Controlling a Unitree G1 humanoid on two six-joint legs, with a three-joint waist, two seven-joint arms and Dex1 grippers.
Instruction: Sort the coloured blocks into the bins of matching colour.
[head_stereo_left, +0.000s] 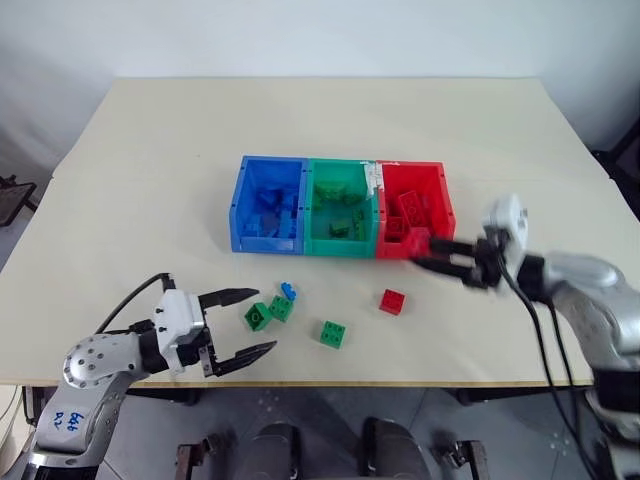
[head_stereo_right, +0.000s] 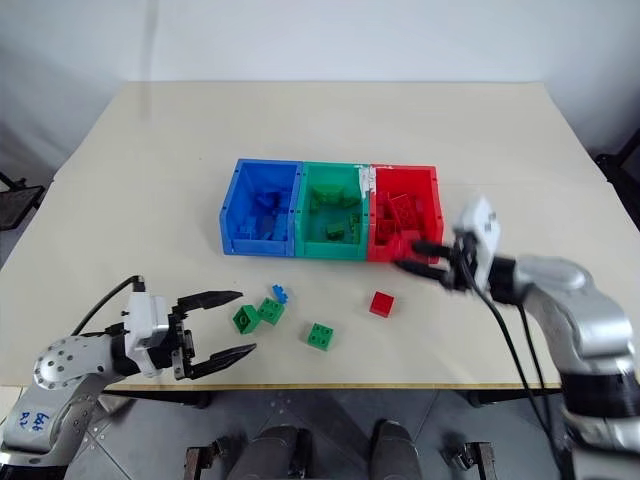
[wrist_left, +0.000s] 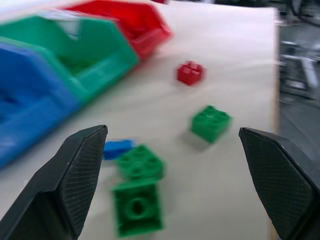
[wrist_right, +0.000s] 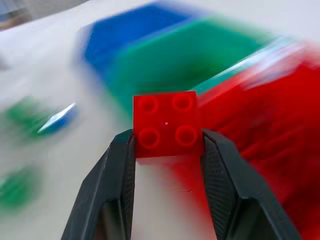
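Right wrist view: I see my right gripper (wrist_right: 167, 145) clamped on a red brick (wrist_right: 166, 123), four studs facing the camera, one finger on each side of it.
Right arm, from the head: I have the right gripper level, just in front of the red bin (head_stereo_left: 413, 208), at that bin's front right corner.
Left gripper (head_stereo_left: 246, 322): I have its fingers spread wide and holding nothing; it hangs over the near left part of the table (head_stereo_left: 140, 170), pointing toward the loose bricks.
Bins: blue bin (head_stereo_left: 268, 203), green bin (head_stereo_left: 340, 207) and the red one sit joined in a row mid-table, blue on my left, red on my right. Each already holds bricks of its own colour.
Loose green bricks: two lie touching just ahead of the left gripper, one on its side (head_stereo_left: 257, 317) and one studs up (head_stereo_left: 281, 308); a third green brick (head_stereo_left: 334, 334) sits apart to their right.
Blue brick (head_stereo_left: 288, 292): tiny, lying against the far side of the green pair.
Loose red brick (head_stereo_left: 392, 301): on the table in front of the red bin, well apart from the greens.
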